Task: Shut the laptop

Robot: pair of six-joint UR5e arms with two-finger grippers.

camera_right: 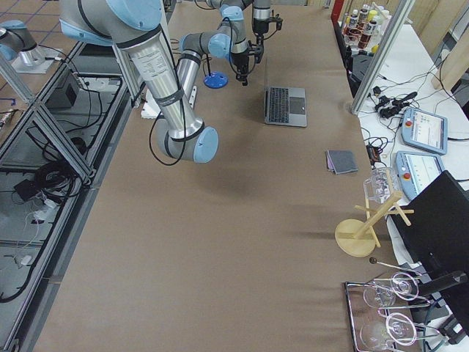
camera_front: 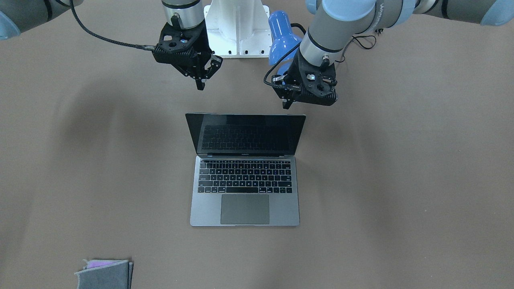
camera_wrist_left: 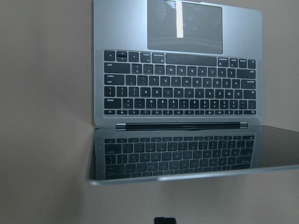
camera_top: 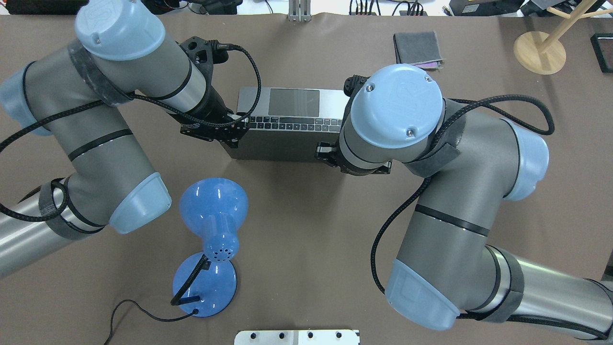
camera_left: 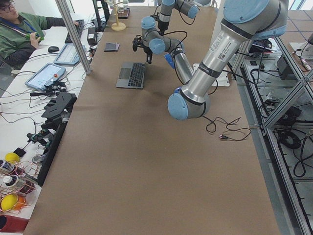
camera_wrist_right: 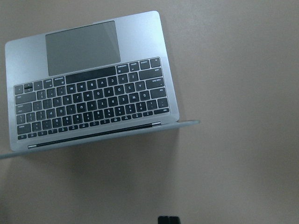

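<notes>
The laptop lies open in the middle of the table, lid side toward the robot, its black screen raised and dark. It also shows in the overhead view, the left wrist view and the right wrist view. My left gripper hovers behind the lid's top edge, by one corner, and looks shut and empty. My right gripper hangs higher behind the other corner, fingertips together and empty. Neither touches the laptop.
A blue desk lamp with a black cord stands behind the laptop near the robot's white base. A folded grey cloth lies at the table's far edge. A wooden stand stands at the far right corner.
</notes>
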